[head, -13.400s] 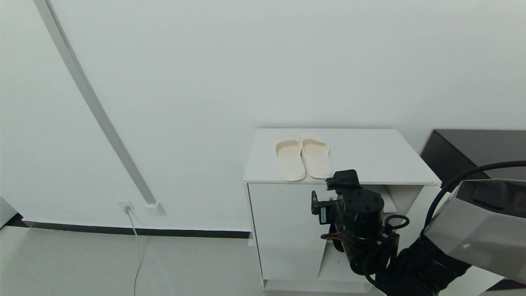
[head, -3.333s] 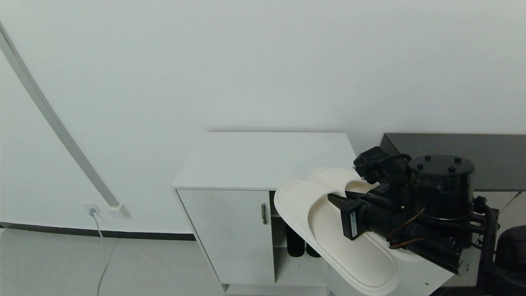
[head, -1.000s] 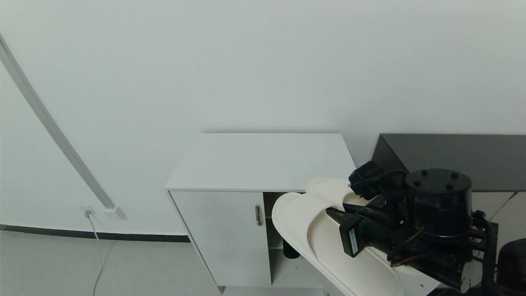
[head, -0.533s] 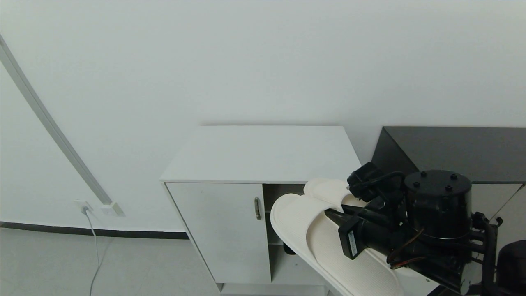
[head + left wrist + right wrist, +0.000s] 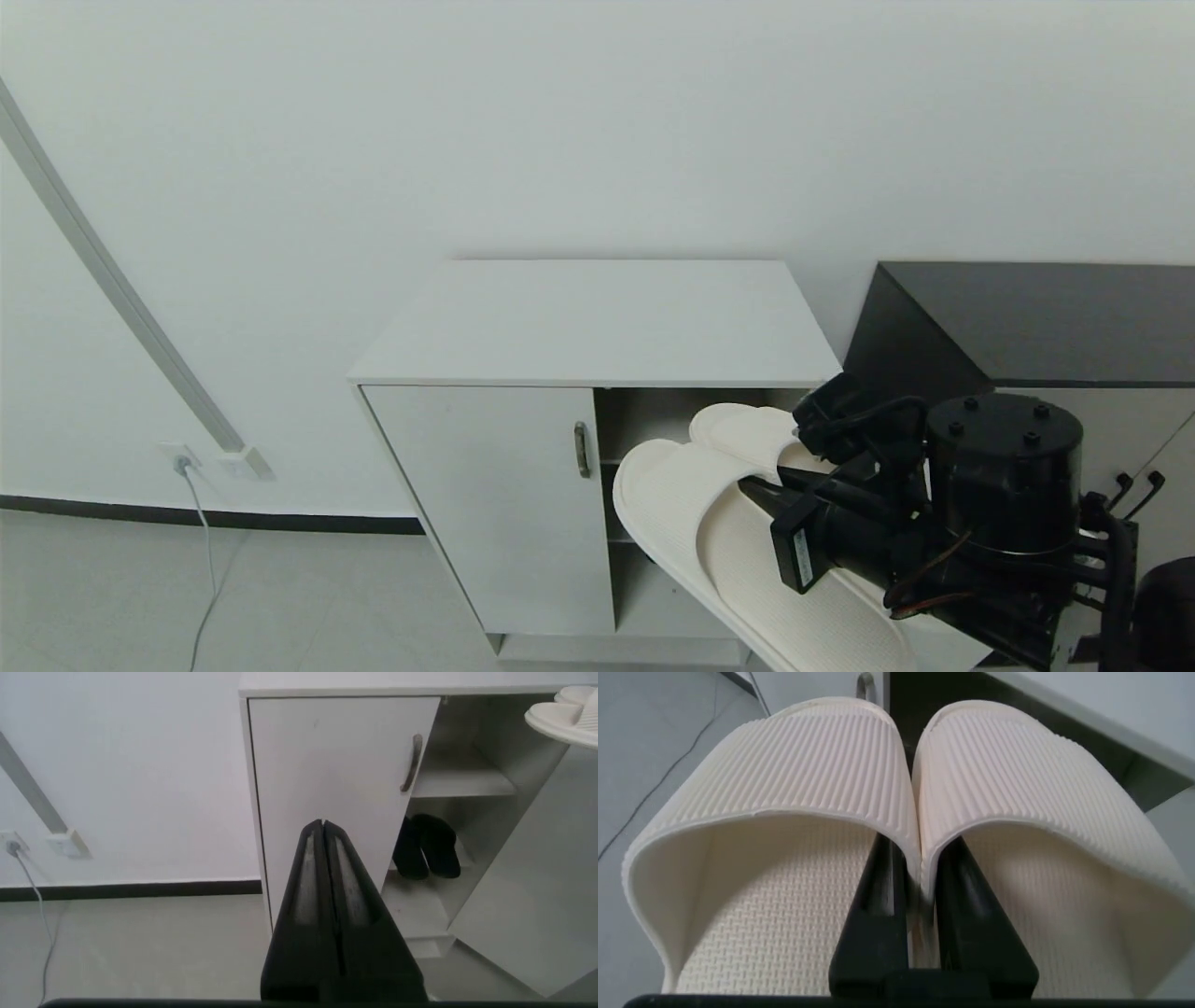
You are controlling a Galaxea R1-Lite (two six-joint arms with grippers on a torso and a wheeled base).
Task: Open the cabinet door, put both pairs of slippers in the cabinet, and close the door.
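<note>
Holding the cream ribbed foam slippers (image 5: 686,509) pinched by their inner edges in my right gripper (image 5: 920,882) before the low white cabinet (image 5: 597,322), its right side open, I judge pair 2 needs sliding level onto the shelf above the black slippers (image 5: 428,846).

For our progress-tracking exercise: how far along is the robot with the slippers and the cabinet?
Done: the white cabinet's right compartment stands open, and a black pair of slippers sits on a lower shelf inside. In hand: the right gripper is shut on the cream ribbed pair of slippers, held before the opening. Left: set that pair inside, then close the door. The left gripper is shut, empty.
</note>
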